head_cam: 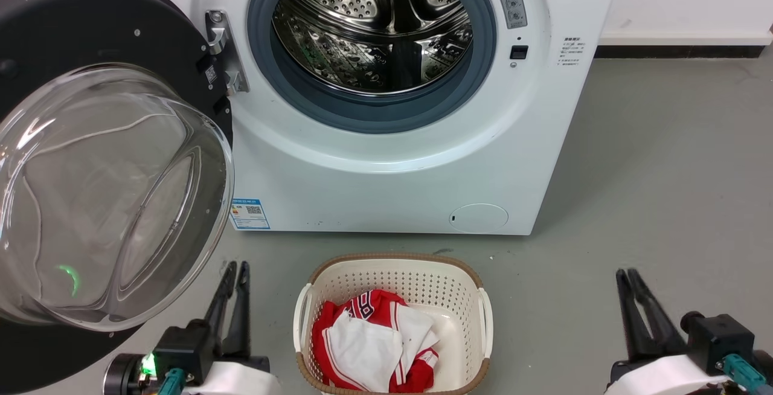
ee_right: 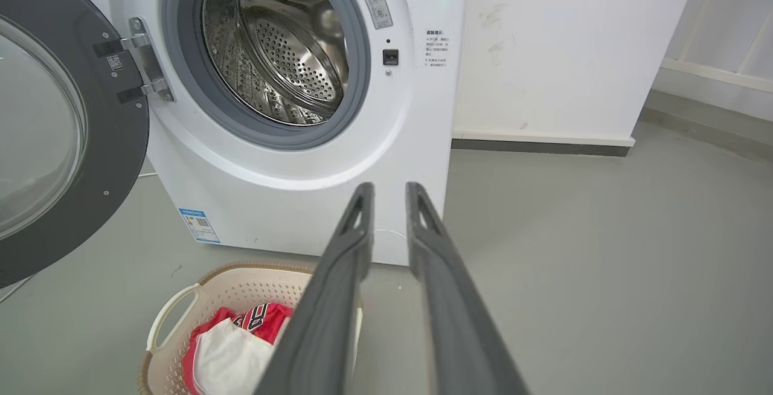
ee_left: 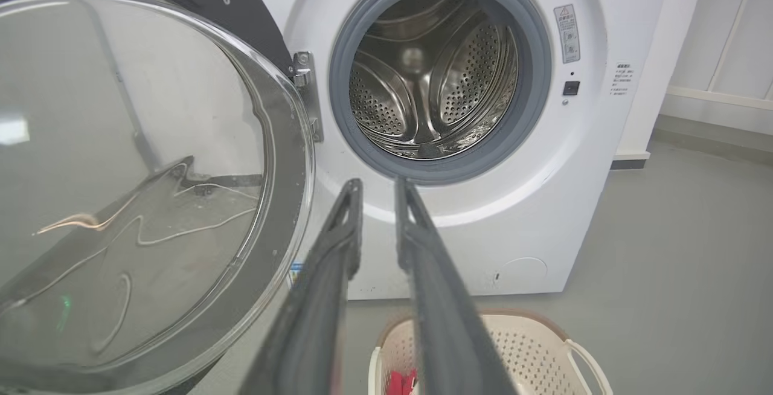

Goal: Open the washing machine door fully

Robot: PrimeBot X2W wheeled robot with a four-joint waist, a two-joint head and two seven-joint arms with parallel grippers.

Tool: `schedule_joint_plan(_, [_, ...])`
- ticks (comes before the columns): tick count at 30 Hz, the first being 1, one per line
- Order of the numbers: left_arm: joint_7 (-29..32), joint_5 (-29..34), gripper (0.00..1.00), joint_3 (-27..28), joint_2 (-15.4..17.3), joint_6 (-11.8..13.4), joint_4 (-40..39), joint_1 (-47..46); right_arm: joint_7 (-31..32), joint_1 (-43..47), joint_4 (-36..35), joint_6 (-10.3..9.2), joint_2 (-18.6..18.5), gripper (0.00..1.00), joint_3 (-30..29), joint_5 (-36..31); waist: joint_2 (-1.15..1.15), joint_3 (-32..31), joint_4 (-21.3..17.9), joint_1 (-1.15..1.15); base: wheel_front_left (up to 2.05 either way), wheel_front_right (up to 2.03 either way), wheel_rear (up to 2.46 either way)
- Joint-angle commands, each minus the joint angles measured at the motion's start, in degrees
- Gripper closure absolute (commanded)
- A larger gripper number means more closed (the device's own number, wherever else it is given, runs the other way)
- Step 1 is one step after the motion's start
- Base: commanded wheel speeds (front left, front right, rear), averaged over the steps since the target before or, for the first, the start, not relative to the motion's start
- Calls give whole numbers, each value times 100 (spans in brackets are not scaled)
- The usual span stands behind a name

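Observation:
The washing machine door (head_cam: 90, 26), a glossy black disc with a clear domed glass bowl, stands swung out to the left on its hinge (head_cam: 224, 51), bowl side toward me. It also shows in the left wrist view (ee_left: 133, 171) and the right wrist view (ee_right: 115, 141). The steel drum (head_cam: 374, 26) lies exposed in the white machine (head_cam: 392, 171). My left gripper (head_cam: 237, 267) (ee_left: 378, 185) is partly open and empty, low beside the door's lower right edge and apart from it. Over the floor at the lower right, my right gripper (head_cam: 627, 272) (ee_right: 389, 186) is also partly open and empty.
A cream laundry basket (head_cam: 395, 257) holding red and white clothes (head_cam: 374, 340) sits on the grey floor between my grippers, in front of the machine. A small round white flap (head_cam: 479, 218) is low on the machine's front. A white wall with a dark skirting (head_cam: 676, 51) runs right.

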Motion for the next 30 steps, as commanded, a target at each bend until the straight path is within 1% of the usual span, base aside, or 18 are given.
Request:
schedule_joint_plan(1, [58, -161, 100, 43, -3, -15, 51, -44, -3, 5, -4, 0, 0, 100, 19, 168, 0, 1, -1, 0, 0, 0, 0])
schedule_joint_plan(15, [450, -1801, 100, 210, -33, -145, 229, -192, 174, -233, 252, 0, -93, 100, 18, 1917, 0, 7, -8, 0, 0, 0, 0])
schedule_joint_plan(30, [794, -3272, 100, 357, -57, -262, 394, -331, 341, -427, 472, -1, -146, 100, -2, 3442, 0, 15, -17, 0, 0, 0, 0])
